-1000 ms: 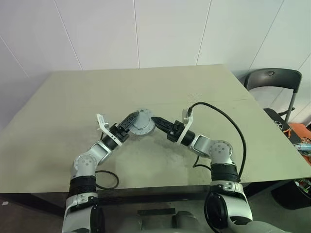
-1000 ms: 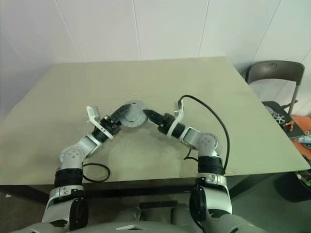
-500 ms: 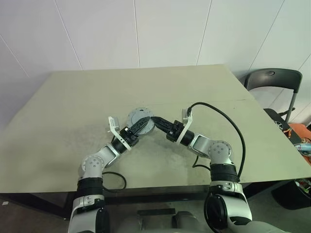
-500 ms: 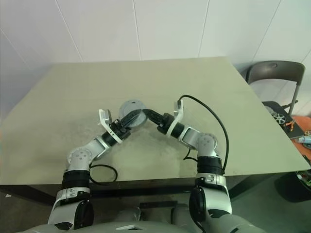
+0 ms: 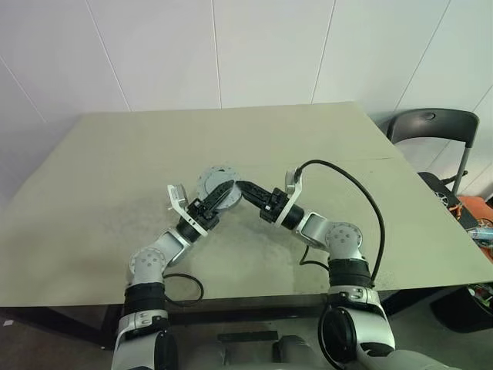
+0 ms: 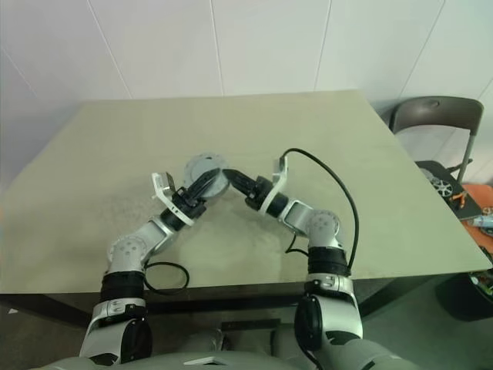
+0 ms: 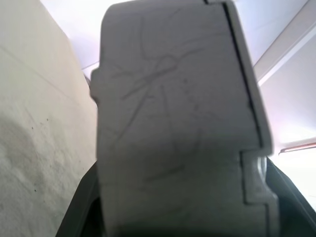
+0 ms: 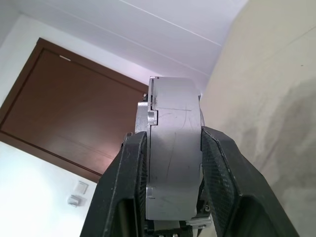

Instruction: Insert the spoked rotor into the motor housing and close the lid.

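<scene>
The housing (image 5: 219, 186) is held up above the table (image 5: 92, 193), between both grippers. The left gripper (image 5: 218, 199), spread wide a moment ago, is now pressed onto its rim, and the right gripper (image 5: 245, 190) is pinched on it too. What is inside cannot be seen.

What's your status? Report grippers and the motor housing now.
Right gripper shut on the motor housing, held above the table. Left gripper clamped on the same housing. Lid seated, seam visible. Nothing in the way.
</scene>
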Tool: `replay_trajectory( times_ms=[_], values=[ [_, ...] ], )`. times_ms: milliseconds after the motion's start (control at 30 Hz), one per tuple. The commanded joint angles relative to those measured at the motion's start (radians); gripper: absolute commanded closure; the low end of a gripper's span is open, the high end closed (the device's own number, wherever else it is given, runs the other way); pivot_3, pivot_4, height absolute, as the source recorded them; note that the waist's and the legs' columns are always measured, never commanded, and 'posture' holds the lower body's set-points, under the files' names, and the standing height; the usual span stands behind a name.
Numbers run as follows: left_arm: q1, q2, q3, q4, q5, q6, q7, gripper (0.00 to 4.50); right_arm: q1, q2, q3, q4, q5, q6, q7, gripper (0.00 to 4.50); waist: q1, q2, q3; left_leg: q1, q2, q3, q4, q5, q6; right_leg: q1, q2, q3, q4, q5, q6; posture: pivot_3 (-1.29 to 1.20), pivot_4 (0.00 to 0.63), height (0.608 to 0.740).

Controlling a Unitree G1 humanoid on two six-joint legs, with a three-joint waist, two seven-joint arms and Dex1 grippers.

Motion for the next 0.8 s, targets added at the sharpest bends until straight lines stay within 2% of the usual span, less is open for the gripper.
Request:
replay_trajectory(
  times_ms=[33, 100, 300, 500, 800],
  values=[
    [-0.026, 0.0, 0.009, -0.023, -0.007, -0.033, -0.002, 2.25, -0.039, 0.017, -0.017, -0.022, 0.065, 0.002, 0.012, 2.65, 0.001, 0.0, 0.0, 0.0, 0.0, 0.0, 0.0, 0.0, 0.0, 0.0, 0.0, 0.0, 0.0, 0.0, 0.0, 0.0, 0.0, 0.74],
    [-0.032, 0.003, 0.004, -0.011, 0.015, -0.049, 0.014, 2.25, -0.036, 0.021, -0.014, -0.026, 0.069, 0.007, 0.015, 2.39, 0.003, 0.0, 0.0, 0.0, 0.0, 0.0, 0.0, 0.0, 0.0, 0.0, 0.0, 0.0, 0.0, 0.0, 0.0, 0.0, 0.0, 0.74],
    [-0.031, 0.001, -0.009, -0.013, 0.045, -0.075, 0.014, 2.25, -0.029, 0.017, -0.002, -0.029, 0.067, -0.001, 0.005, 0.4, -0.001, 0.0, 0.0, 0.0, 0.0, 0.0, 0.0, 0.0, 0.0, 0.0, 0.0, 0.0, 0.0, 0.0, 0.0, 0.0, 0.0, 0.74],
    [-0.058, -0.011, 0.019, 0.041, 0.097, -0.183, 0.057, 2.25, -0.027, 0.013, 0.011, -0.023, 0.057, -0.014, 0.001, 0.4, 0.002, 0.0, 0.0, 0.0, 0.0, 0.0, 0.0, 0.0, 0.0, 0.0, 0.0, 0.0, 0.0, 0.0, 0.0, 0.0, 0.0, 0.74],
    [-0.074, -0.014, 0.039, 0.084, 0.121, -0.239, 0.095, 2.25, -0.014, 0.016, 0.033, -0.038, 0.065, -0.006, 0.008, 0.4, 0.001, 0.0, 0.0, 0.0, 0.0, 0.0, 0.0, 0.0, 0.0, 0.0, 0.0, 0.0, 0.0, 0.0, 0.0, 0.0, 0.0, 0.74]
  ],
)
